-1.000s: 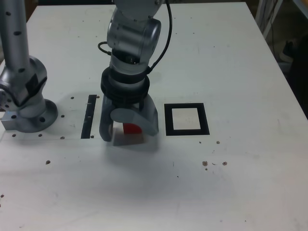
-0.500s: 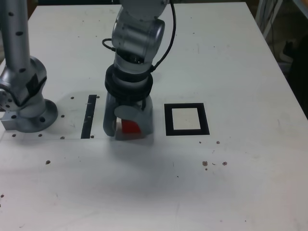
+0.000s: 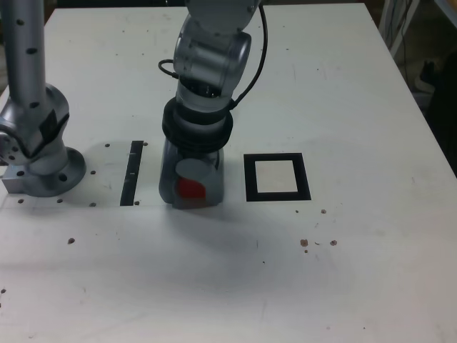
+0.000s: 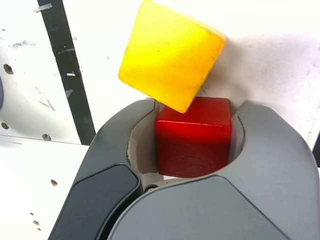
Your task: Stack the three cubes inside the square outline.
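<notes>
The jaws have swung in since a second ago, and now the hand [image 3: 191,187] is clenched on the red cube [image 4: 194,136], both sides pressed against it down on the white table [image 3: 357,107]. Right beside the red one sits the yellow cube [image 4: 170,52], turned at an angle, one corner touching or overlapping its edge. A straight black strip [image 3: 133,172] lies on the exterior view's left, and the square outline [image 3: 277,176] sits just to the right, white centre bare
</notes>
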Tool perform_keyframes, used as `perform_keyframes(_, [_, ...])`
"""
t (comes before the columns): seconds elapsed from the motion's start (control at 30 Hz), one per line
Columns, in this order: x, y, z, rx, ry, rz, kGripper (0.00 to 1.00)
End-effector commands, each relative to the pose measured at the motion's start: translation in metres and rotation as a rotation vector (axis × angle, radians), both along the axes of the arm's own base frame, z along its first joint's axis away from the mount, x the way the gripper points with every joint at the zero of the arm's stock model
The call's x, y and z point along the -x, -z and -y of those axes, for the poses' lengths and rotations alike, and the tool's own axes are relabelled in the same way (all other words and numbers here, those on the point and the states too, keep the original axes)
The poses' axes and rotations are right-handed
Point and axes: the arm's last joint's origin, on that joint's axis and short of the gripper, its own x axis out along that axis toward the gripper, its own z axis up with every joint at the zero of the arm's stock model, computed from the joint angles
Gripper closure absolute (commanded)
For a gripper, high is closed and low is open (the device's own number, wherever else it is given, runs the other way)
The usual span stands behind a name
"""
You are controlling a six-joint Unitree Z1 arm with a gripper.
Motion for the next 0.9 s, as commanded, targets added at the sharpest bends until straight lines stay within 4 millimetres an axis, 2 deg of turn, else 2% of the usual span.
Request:
perform_keyframes(0.0, [0.000,-0.007,-0.001,0.004,0.001,0.014,0.66])
perform_keyframes(0.3, [0.000,-0.048,0.003,0.013,0.011,0.015,0.70])
perform_keyframes(0.5, [-0.028,-0.070,0.014,0.010,0.025,0.059,0.70])
perform_keyframes(0.63, [-0.054,-0.070,0.021,-0.007,0.032,0.059,0.70])
perform_keyframes(0.87, [-0.083,-0.049,0.025,-0.026,0.048,0.031,0.70])
